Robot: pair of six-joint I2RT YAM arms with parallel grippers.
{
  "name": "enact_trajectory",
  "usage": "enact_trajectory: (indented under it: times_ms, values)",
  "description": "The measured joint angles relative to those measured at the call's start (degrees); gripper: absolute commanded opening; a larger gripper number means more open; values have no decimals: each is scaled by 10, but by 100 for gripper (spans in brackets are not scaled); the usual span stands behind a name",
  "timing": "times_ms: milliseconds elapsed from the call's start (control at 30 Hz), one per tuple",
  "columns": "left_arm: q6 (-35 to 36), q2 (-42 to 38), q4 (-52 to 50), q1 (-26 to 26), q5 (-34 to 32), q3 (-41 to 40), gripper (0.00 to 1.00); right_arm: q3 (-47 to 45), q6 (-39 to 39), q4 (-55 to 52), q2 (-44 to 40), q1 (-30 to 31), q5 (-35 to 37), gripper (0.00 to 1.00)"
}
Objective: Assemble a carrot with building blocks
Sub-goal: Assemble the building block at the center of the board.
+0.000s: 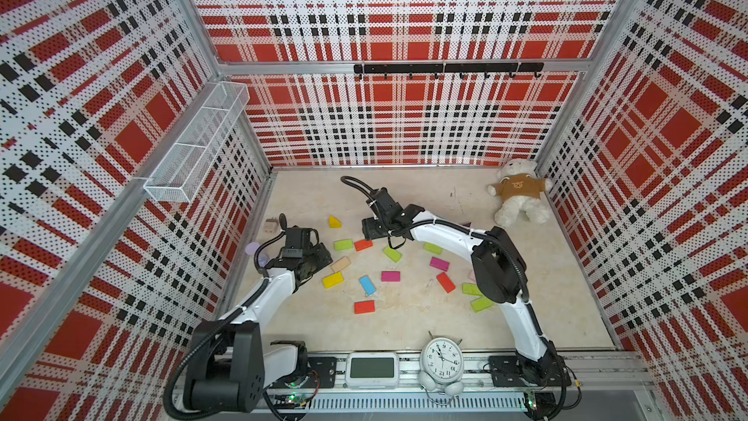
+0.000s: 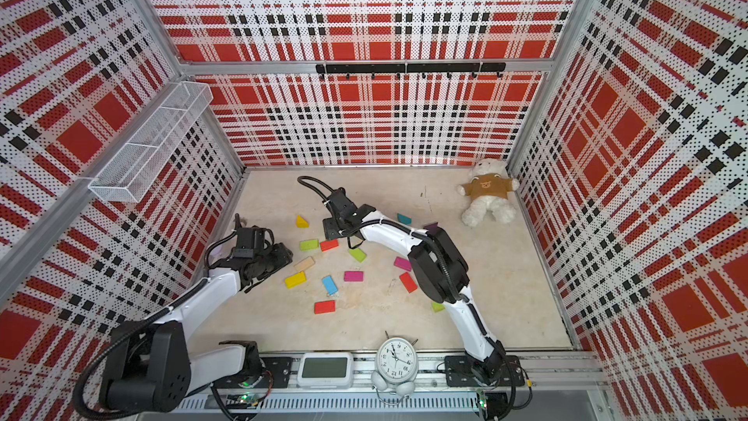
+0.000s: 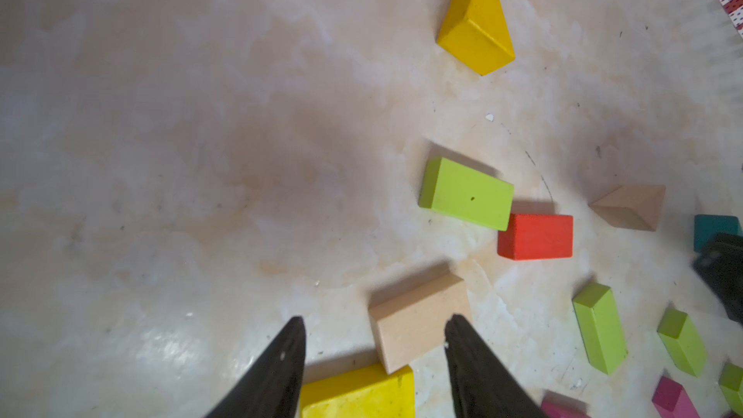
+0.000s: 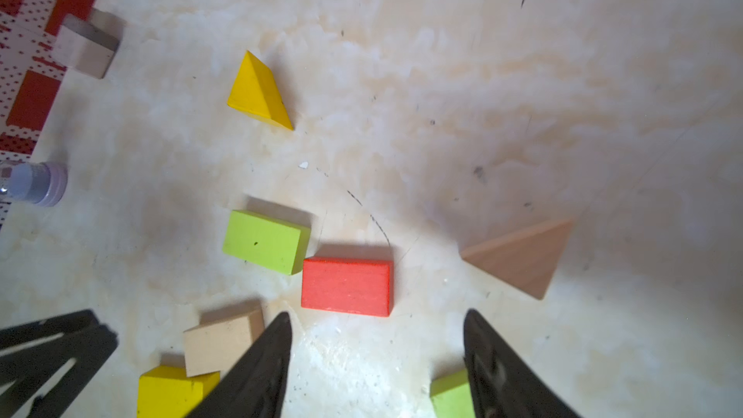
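Both top views: left gripper (image 1: 324,256) sits just short of the tan block (image 1: 341,264), and the right gripper (image 1: 370,233) is near the red block (image 1: 363,245). Building blocks are scattered and none are joined. Left wrist: fingers (image 3: 295,349) parted, nothing clamped. The tan block is dead ahead, half inside the gap, with its long axis skewed across it. It probably needs a wrist twist. Right wrist: fingers parted and empty, with the red block just past the tips. The table (image 1: 404,326) is flat and pale, with free room ahead.

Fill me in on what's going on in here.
Loose building blocks lie scattered on the table; no carrot shape is built yet. The left gripper is open with its tips at a tan block, the right gripper open just short of a red block. Neither holds anything.
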Motion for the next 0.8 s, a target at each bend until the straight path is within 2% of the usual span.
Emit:
enact_trajectory:
  times_ms: [167,400,800]
  values:
    - [21,67,19,-16,-16,41,49,-27,-47,23,-9,1,-18,42]
    - [38,104,35,-18,-34,63,49,-38,-85,17,7,8,-57,31]
    - [43,116,57,-10,-43,70,49,-38,-80,29,34,39,-106,31]
